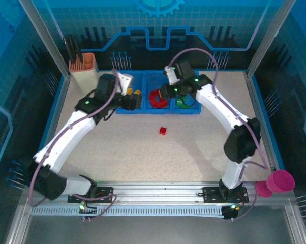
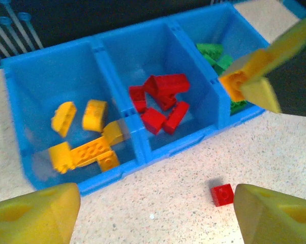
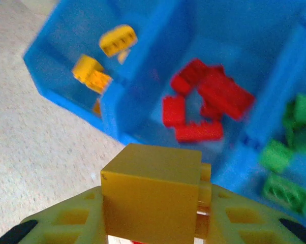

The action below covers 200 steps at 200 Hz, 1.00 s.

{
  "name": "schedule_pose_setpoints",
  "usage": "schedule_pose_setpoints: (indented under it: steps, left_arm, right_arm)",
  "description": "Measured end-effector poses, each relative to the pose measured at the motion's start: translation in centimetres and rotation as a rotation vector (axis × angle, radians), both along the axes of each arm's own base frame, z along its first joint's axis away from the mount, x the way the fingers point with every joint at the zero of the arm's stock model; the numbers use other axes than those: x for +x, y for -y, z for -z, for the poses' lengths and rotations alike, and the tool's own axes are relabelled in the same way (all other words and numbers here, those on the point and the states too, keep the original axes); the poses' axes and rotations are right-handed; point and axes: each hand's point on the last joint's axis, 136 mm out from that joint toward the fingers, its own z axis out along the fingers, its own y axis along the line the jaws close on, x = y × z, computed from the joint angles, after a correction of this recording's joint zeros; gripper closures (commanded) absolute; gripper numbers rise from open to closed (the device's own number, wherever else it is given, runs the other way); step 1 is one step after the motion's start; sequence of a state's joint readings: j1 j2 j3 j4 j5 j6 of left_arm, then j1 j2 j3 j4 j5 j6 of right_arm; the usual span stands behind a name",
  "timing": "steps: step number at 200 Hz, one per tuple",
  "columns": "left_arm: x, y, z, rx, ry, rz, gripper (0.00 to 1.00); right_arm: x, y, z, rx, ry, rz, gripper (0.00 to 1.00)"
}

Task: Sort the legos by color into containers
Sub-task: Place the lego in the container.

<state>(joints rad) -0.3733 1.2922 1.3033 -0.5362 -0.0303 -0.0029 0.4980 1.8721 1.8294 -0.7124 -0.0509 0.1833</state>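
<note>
Left wrist shows us the blue tray (image 2: 214,104) nearly sorted by color; remaining are one red lego (image 2: 222,194) on the tabletop (image 2: 275,147) near our wide-open left end effector (image 2: 155,218), and a yellow lego (image 3: 150,195) gripped by our right end effector (image 3: 152,231).

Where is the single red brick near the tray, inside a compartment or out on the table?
Out. The red brick lies on the table, in front of the blue tray, apart from its front wall.
</note>
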Motion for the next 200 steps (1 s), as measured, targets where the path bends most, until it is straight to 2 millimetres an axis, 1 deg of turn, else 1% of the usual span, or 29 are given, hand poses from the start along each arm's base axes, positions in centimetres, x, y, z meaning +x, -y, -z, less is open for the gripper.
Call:
schedule_pose_setpoints:
  steps: [20,34,44,57,74,91,102,121,131,142,167,178,186,200]
  left_arm:
    - [-2.2,-3.1,-1.0,-0.033,0.024,-0.069,0.17]
    - [-3.9,-4.2,-1.4,-0.045,0.043,-0.083,0.15]
    - [-5.0,-4.6,-1.3,-0.048,0.049,-0.085,0.14]
    - [-6.4,-5.0,-0.6,-0.047,0.043,-0.086,0.13]
    - [-7.8,-5.6,0.9,-0.045,0.009,-0.097,0.13]
    - [-8.6,-5.8,2.4,-0.044,-0.037,-0.104,0.13]
    - [-9.1,-5.9,3.1,-0.039,-0.064,-0.105,0.13]
    - [-9.4,-6.0,3.3,-0.049,-0.083,-0.111,0.12]
    - [-9.6,-6.0,3.3,-0.053,-0.085,-0.114,0.12]
    - [-9.7,-6.0,3.3,-0.058,-0.087,-0.113,0.12]
    - [-9.8,-5.9,3.4,-0.079,-0.101,-0.123,0.13]
    - [-9.8,-5.9,3.6,-0.088,-0.109,-0.132,0.13]
    - [-9.9,-5.9,4.1,-0.094,-0.123,-0.14,0.12]
    - [-10.2,-6.0,5.5,-0.102,-0.163,-0.159,0.12]
  right_arm:
    - [2.2,-3.7,0.3,0.005,0.038,-0.059,0.6]
    - [3.2,-5.9,0.7,0.013,0.056,-0.095,0.6]
    - [3.8,-7.3,1.1,0.018,0.072,-0.116,0.59]
    - [4.3,-9.0,1.7,0.019,0.093,-0.147,0.58]
    - [4.8,-11.2,2.5,0.016,0.12,-0.188,0.57]
    - [5.6,-13.4,3.4,0.0,0.158,-0.225,0.56]
    - [6.2,-14.3,4.6,-0.035,0.182,-0.242,0.56]
    - [6.7,-15.1,7.3,-0.109,0.193,-0.263,0.54]
    - [6.8,-15.0,8.9,-0.149,0.183,-0.271,0.52]
    - [6.8,-14.7,10.4,-0.195,0.174,-0.28,0.51]
    - [7.2,-14.5,10.4,-0.229,0.203,-0.285,0.5]
    - [7.3,-14.4,10.4,-0.235,0.209,-0.288,0.48]
    - [7.3,-14.4,10.4,-0.236,0.211,-0.291,0.45]
    - [7.4,-14.4,10.5,-0.235,0.214,-0.294,0.42]
